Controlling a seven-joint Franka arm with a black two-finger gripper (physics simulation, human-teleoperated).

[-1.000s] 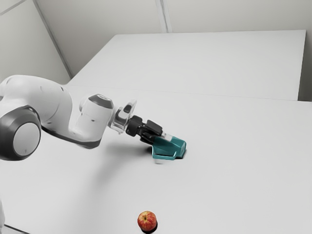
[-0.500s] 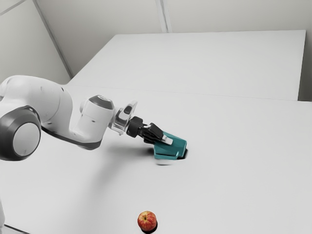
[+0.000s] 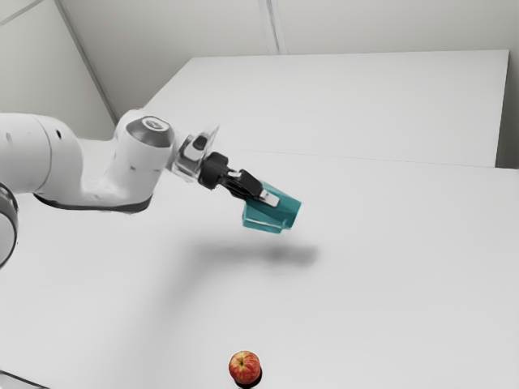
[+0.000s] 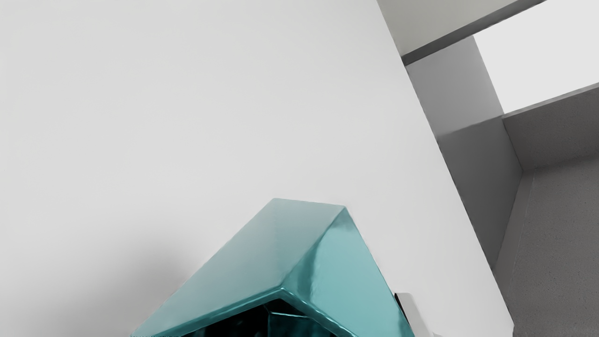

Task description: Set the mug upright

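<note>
The teal mug (image 3: 280,212) is held in the air above the table, tilted, its shadow on the surface below it. My gripper (image 3: 269,197) reaches down to it from the exterior view's left and is shut on its wall. In the wrist view the angular mug (image 4: 276,248) shows its outer faces and part of its dark hollow. A pale fingertip of my gripper (image 4: 414,313) lies against one side of it; the other fingertip is hidden there.
A red and yellow apple (image 3: 245,368) rests on the white table (image 3: 389,300), nearer the exterior camera than the mug. The table's edge runs diagonally through the wrist view, with a grey floor (image 4: 557,243) past it.
The mug has left the table and risen with my gripper, shifting slightly toward the exterior view's left. The arm has lifted and drawn back; the apple has not moved.
</note>
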